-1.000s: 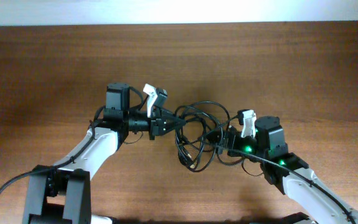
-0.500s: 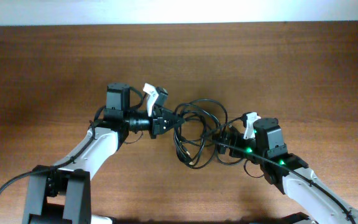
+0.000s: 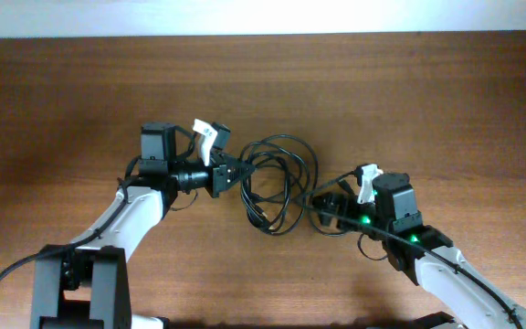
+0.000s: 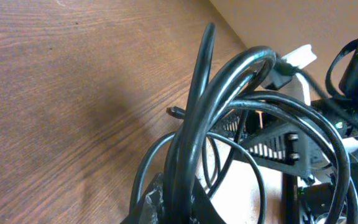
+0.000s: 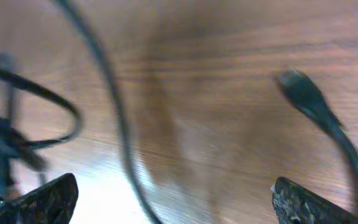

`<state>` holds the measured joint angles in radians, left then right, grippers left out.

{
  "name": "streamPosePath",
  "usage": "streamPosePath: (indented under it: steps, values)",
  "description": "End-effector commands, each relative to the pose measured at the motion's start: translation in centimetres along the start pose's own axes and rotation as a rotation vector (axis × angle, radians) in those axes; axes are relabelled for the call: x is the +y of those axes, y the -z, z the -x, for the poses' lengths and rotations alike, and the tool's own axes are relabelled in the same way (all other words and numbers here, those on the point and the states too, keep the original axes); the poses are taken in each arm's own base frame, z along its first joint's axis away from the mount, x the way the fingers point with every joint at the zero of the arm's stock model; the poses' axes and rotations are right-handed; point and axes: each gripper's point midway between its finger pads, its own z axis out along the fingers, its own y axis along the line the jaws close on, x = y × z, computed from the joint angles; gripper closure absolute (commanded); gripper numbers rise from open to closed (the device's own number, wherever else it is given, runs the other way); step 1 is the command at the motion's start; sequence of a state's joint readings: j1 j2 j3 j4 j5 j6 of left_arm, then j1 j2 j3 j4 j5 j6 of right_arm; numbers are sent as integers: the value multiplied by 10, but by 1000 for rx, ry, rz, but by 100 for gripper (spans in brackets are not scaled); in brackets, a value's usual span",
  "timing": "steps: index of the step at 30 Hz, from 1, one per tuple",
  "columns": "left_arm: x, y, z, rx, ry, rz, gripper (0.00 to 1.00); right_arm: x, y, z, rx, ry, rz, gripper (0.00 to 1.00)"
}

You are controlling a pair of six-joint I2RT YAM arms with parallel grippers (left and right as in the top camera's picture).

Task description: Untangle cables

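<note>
- Left claw is clamped on the cables, which I see looping out ahead of it.
- Right claw gapes wide; a plug lies ahead of it.

blocked: cables at centre | free: table along far edge, both ends

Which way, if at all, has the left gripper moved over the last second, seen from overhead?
Yes. The left gripper, shut on the cables, has moved toward the left side of the table and slightly toward its far edge, pulling the cables along.
</note>
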<state>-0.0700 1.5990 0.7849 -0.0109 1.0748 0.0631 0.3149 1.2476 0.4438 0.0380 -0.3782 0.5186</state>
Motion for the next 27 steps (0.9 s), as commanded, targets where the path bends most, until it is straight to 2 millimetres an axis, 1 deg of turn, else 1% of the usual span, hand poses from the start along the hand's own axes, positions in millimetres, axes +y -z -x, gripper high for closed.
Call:
streamPosePath:
  steps: [1,8,9,12,14,18,21,27]
  values:
    - [-2,0,0,-2,31,-19,100,32,1,-2,28,67,169,1]
    - [-7,-1,0,0,41,-41,100,34,2,-1,23,71,178,1]
    - [-10,-1,0,-1,41,-61,100,33,2,-1,22,71,175,1]
    - [-34,-1,2,-2,27,-189,100,33,2,-1,22,71,175,1]
    - [-44,-7,-2,17,18,-226,100,32,1,0,19,66,169,1]
    - [-50,-12,-4,30,-2,-242,100,30,1,1,13,63,157,1]
    - [-51,-13,-5,28,-41,-246,100,16,-1,-2,17,43,81,1]
    - [-51,-13,-5,28,-42,-245,100,-24,1,-14,40,-1,-125,1]
